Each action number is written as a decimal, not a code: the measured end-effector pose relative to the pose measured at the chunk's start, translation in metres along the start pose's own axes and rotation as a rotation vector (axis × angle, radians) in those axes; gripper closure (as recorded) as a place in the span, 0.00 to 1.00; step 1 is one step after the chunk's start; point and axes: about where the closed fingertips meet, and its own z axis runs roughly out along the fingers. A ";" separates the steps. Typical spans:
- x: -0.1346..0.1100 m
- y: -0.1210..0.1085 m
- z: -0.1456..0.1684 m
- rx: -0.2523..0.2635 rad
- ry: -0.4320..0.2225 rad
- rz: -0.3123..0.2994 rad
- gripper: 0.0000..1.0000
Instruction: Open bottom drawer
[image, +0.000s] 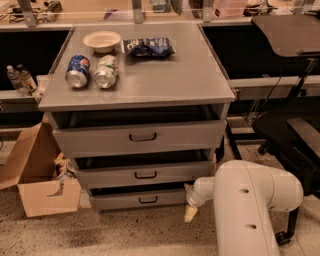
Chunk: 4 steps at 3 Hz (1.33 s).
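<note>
The bottom drawer (135, 199) is the lowest, thinnest grey front of the cabinet, with a small black pull handle (148, 200) at its centre. It stands slightly out, with a dark gap above it. My gripper (190, 213) hangs at the drawer's right end, just off its corner and near the floor, to the right of the handle. It holds nothing. My white arm (250, 205) fills the lower right.
The mid-height drawer (145, 175) and the tallest drawer (142, 136) sit above. On the cabinet top (165, 80) lie two cans (92, 71), a bowl (102, 41) and a dark snack bag (148, 47). An open cardboard box (37, 175) stands at the left, a black chair base (295, 145) at the right.
</note>
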 end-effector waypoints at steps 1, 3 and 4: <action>-0.005 -0.014 0.023 -0.006 0.010 -0.039 0.00; -0.025 -0.001 0.042 -0.061 -0.039 -0.099 0.48; -0.026 -0.001 0.039 -0.062 -0.040 -0.099 0.73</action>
